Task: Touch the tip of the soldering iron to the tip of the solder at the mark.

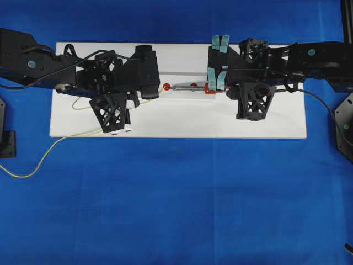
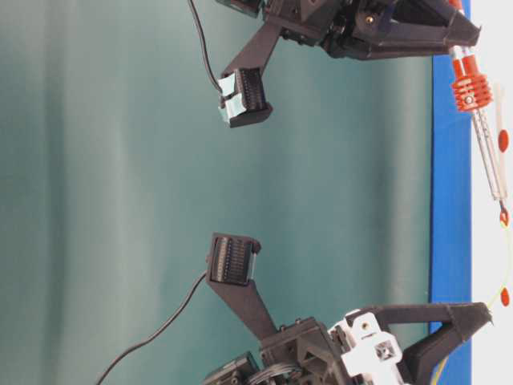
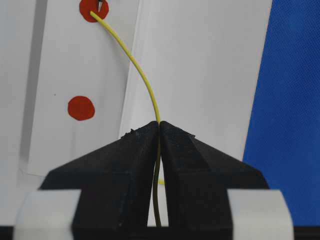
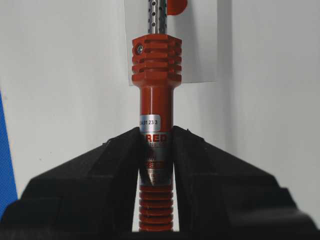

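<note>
contact looked made: beyond my left fingers (image 3: 159, 131), clenched on the solder (image 3: 142, 75), its tip met the soldering iron (image 4: 156, 100) tip on the far red mark (image 3: 93, 8). my right fingers (image 4: 156, 145) gripped the iron's handle. i judged any twitch could flick the springy wire off. white board (image 1: 220, 121) lay on the blue counter (image 1: 176, 199); background was teal.
</note>
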{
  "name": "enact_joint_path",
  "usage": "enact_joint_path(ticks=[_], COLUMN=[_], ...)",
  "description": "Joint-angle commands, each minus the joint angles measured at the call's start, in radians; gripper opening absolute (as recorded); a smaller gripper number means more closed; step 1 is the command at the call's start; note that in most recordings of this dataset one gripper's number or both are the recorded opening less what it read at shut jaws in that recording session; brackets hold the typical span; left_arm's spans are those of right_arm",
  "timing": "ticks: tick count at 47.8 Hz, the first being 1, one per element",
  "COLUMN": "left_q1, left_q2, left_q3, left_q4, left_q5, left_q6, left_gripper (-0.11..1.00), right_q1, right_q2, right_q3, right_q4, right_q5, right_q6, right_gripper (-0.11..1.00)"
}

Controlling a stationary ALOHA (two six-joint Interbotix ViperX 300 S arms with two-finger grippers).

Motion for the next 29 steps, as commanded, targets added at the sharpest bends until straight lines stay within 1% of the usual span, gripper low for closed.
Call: enact_joint_path(ticks=[1,19,29], left_q1=[-0.002,-0.002,-0.002], left_q2=[-0.011,-0.015,-0.089], left_q3=[-0.020,-0.018,-0.006], left_q4=[0.002,0.002,0.003], left_q5=[-0.003,0.000,0.063], left_q6=[-0.002,0.002,0.009], left_gripper=[0.02,0.02,0.02], right_q1=[0.000,0.000,0.000], right_q2=[-0.011,-0.011,-0.011], right_q3=[-0.025,-0.025,-0.025], right_q4=[-0.002,-0.002,-0.002], right_q5=[-0.006,-0.006,-0.006], right_q6=[-0.002,-0.002,-0.002], right_gripper=[0.06,0.06,0.06])
